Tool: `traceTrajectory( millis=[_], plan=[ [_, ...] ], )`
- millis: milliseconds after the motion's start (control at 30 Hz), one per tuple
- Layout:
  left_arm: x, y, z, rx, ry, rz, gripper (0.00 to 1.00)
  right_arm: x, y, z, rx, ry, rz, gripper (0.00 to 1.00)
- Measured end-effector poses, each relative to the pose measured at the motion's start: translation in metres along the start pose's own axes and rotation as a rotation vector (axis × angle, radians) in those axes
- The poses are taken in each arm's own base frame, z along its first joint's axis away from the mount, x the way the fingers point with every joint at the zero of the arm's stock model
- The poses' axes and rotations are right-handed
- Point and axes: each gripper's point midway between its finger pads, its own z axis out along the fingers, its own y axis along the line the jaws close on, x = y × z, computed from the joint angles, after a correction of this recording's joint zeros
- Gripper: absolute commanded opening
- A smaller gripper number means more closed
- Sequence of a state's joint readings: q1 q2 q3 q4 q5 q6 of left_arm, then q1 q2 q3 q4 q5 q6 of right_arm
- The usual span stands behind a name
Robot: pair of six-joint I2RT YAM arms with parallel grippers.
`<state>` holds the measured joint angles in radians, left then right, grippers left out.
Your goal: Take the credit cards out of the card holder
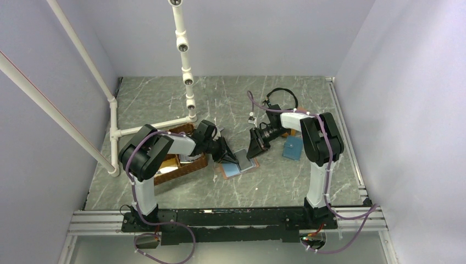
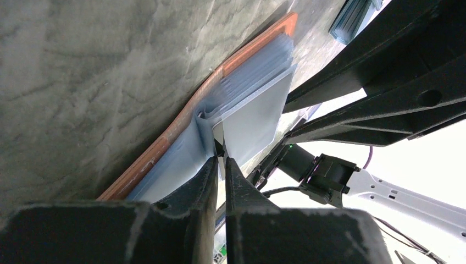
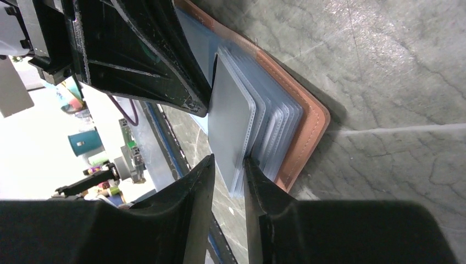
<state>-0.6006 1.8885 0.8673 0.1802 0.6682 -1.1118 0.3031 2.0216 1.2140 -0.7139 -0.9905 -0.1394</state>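
On the grey marbled table (image 1: 275, 187): a teal-blue wallet (image 1: 292, 147) lying flat at right, a brown woven basket (image 1: 176, 175) at left, white pipe frame (image 1: 112, 118) behind.

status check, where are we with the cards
Left pincer shut on credit card corner. Right pincer straddles its opposite end, grip unclear. Card tilted up off open card holder. No obstruction seen.
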Motion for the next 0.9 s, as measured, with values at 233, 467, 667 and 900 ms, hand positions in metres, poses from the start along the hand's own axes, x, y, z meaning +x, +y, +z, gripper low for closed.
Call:
traceTrajectory(
  millis=[233,467,667,900],
  plan=[
    [0.001,0.0,0.0,0.003,0.004,-0.005,0.14,0.0,0.0,0.001,-0.001,0.0,0.002,0.12],
    [0.002,-0.001,-0.003,0.02,0.003,-0.01,0.32,-0.001,-0.004,0.002,0.008,0.0,0.004,0.0],
    [-0.002,-0.005,-0.011,0.076,-0.032,-0.023,0.45,-0.005,0.006,0.001,-0.083,-0.035,0.021,0.0],
    [-0.006,-0.012,-0.013,0.113,-0.053,-0.03,0.45,-0.007,0.014,-0.006,-0.185,-0.079,0.078,0.0]
  ],
)
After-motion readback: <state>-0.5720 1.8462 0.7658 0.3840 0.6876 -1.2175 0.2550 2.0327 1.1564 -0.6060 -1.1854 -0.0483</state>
